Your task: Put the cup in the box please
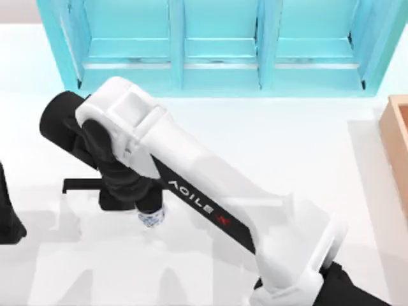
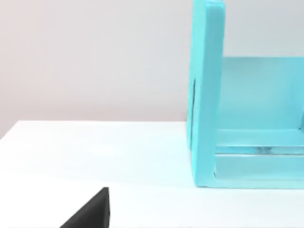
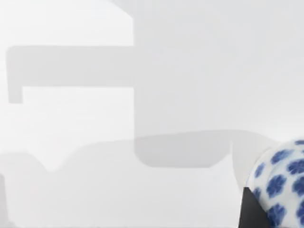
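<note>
From the fingers outward: my right gripper (image 1: 148, 213) hung over the left half of the desk (image 1: 268, 146), and I could not tell from above whether its fingers were closed, because the black wrist hid them. The cup (image 1: 152, 218) peeked out just under that wrist, blue flowers on white. In the right wrist view the cup (image 3: 281, 185) sat hard against a dark finger (image 3: 250, 209), which I judged meant it was pinched, or about to be, rather than merely nearby. I would not swear to the grip. The arm's long white link ran from there back toward the near right corner, stretched diagonally across the desk because the cup lay on the far side from its base. The box (image 1: 396, 146) showed as a tan wall with an orange-brown inside at the right edge, well apart from the cup, so a long carry to the right remained. The turquoise shelf unit (image 1: 220, 44) stood along the far edge, clear of that path. My left gripper (image 1: 7, 210) sat parked at the left edge, presumably kept out of the way.
</note>
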Available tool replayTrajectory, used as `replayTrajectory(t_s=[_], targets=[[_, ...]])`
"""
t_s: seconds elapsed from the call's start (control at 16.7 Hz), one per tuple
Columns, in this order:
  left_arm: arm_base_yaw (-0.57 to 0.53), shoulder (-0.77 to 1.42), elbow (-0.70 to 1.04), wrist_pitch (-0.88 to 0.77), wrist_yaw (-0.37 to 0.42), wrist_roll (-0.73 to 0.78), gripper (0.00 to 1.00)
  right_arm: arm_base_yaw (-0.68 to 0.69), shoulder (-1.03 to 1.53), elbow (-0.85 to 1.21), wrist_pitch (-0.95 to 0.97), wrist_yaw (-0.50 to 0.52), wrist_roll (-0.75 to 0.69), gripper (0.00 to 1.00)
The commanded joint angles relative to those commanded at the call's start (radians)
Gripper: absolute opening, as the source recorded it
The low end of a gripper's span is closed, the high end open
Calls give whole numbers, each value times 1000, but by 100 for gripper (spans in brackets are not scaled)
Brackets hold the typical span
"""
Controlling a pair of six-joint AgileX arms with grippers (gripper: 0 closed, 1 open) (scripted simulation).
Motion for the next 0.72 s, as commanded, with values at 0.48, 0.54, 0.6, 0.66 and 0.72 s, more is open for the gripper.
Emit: replayTrajectory(t_s=[0.48,0.54,0.6,0.66,0.72], targets=[[0,0,0,0,0,0,100,-189,-239,-322,68,-53,-211,0],[0,0,0,0,0,0,100,-234,-294,-401,85,-62,-256,0],[0,0,0,0,0,0,100,-282,-353,-482,105,-73,-305,0],[0,0,0,0,0,0,100,-333,-415,-563,125,-83,-356,0],[0,0,0,0,0,0,100,-386,-482,-649,147,-94,-411,0]])
